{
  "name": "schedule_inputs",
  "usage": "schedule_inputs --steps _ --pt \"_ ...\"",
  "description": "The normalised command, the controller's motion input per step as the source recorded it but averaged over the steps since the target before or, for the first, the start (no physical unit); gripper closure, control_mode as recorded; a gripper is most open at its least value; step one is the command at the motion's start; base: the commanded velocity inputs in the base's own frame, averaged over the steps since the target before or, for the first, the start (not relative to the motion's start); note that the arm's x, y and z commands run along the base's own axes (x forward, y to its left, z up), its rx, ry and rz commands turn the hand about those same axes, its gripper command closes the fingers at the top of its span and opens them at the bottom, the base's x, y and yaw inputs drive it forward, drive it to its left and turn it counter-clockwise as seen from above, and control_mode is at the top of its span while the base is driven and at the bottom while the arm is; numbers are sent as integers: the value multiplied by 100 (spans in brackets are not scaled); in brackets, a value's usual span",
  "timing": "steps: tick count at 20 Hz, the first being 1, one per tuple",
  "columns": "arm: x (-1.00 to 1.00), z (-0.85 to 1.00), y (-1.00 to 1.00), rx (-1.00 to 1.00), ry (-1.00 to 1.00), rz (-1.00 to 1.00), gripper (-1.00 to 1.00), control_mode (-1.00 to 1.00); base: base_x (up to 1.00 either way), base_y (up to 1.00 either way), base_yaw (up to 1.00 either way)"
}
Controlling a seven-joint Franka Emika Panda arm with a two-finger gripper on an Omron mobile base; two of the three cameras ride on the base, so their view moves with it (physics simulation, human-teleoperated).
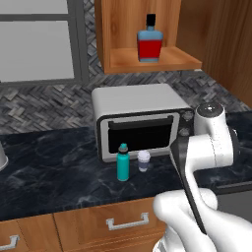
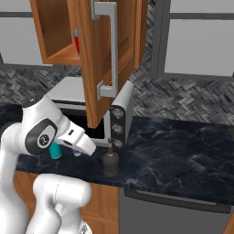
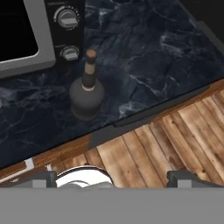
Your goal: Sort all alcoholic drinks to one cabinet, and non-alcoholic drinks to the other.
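Left base view: standing upright on the open cabinet (image 1: 147, 61) shelf, the blue bottle (image 1: 148, 45); waiting on the counter (image 1: 49, 172) just before the toaster oven (image 1: 140, 120), the teal bottle (image 1: 122, 162) and pale cup (image 1: 143, 160), close together; blocking the counter's right end, the arm.

Right base view: hanging open, the cabinet door (image 2: 103, 59), hiding most of the blue bottle; peeking from behind the arm, the teal bottle; standing near the counter edge, the near-black bottle (image 2: 110, 161).

Hand view: looking down on the near-black bottle; showing just the tips of the gripper (image 3: 113, 178), jaws spread wide, gripping nothing.
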Motion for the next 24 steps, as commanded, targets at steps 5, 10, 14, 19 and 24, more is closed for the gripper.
schedule_inputs --steps 5,10,14,19,24 --pt "26 -32 -20 0 -1 1 -100 -100 0 0 0" --pt "26 -10 -16 0 0 1 -100 -100 0 0 0" --pt "9 -54 -6 0 0 4 -100 -100 0 0 0" --pt "18 -53 -9 0 0 6 -100 -100 0 0 0" --pt "36 -19 -10 0 -4 3 -100 -100 0 0 0"
